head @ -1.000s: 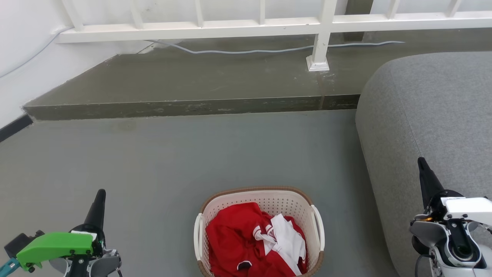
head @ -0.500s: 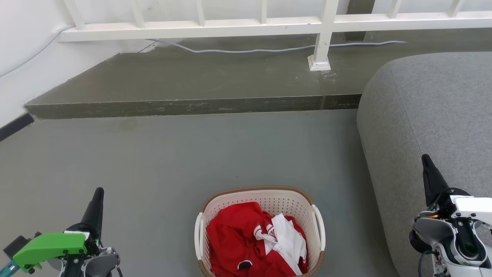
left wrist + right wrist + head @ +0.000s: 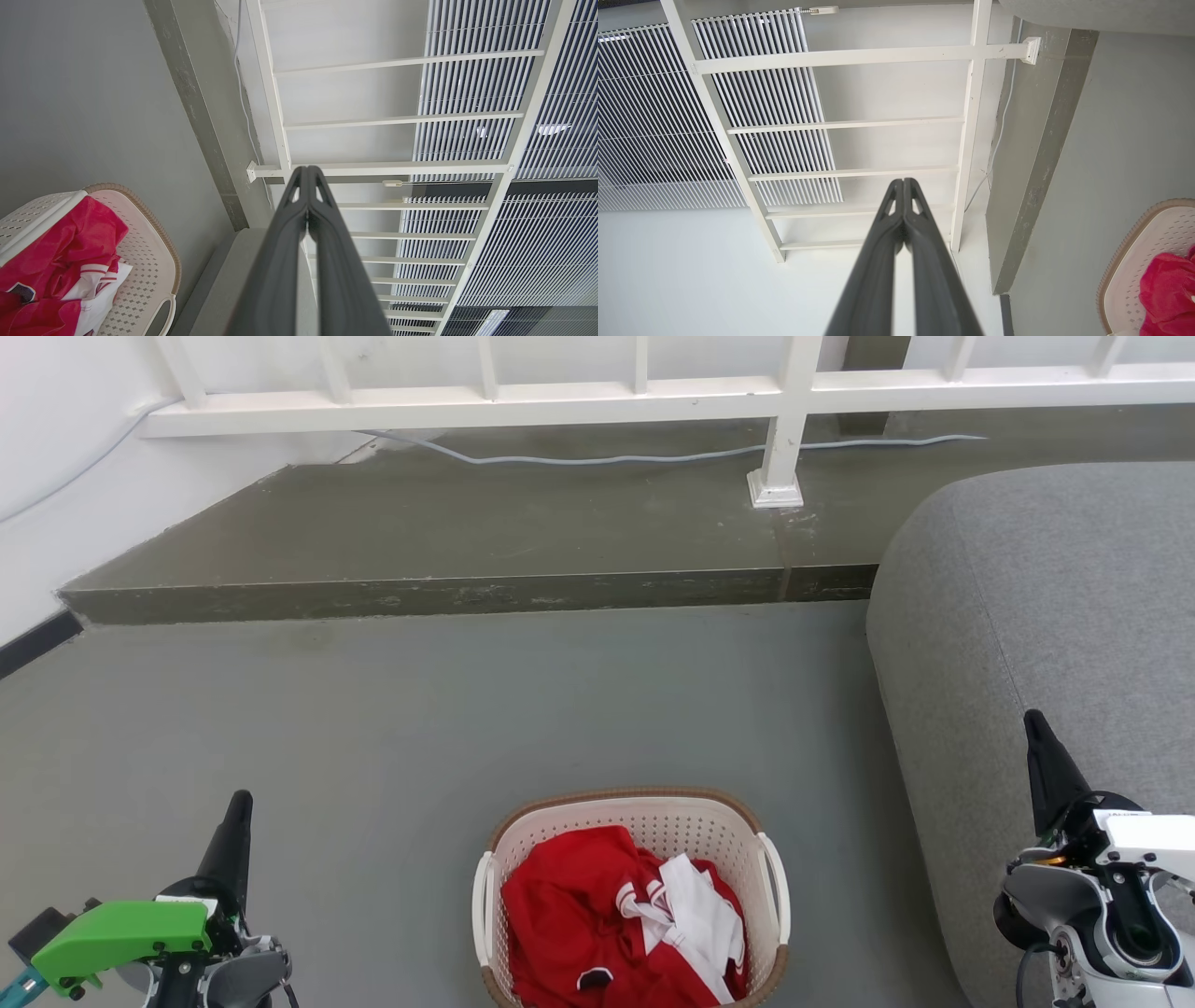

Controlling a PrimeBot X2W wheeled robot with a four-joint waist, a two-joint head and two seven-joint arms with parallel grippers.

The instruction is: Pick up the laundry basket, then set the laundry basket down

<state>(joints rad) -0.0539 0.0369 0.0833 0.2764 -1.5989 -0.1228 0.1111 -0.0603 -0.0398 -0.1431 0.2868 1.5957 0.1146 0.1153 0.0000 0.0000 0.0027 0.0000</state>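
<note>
Laundry basket of perforated cream plastic, brown woven-look rim, on smooth grey floor; left claw and right claw, dark, tapered, pressed together.

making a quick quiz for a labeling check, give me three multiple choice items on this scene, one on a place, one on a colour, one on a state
1. Where does the laundry basket stand?
A. on the grey sofa
B. on the raised step
C. on the grey floor

2. What colour is most of the clothing in it?
A. red
B. blue
C. black

3. How is the left hand?
A. open wide
B. shut, holding nothing
C. shut on a basket handle

Answers:
1 C: the head view shows it resting on the floor.
2 A: the pile is mostly red, with some white cloth.
3 B: in the left wrist view its fingers meet at the tips, away from the basket.
</note>
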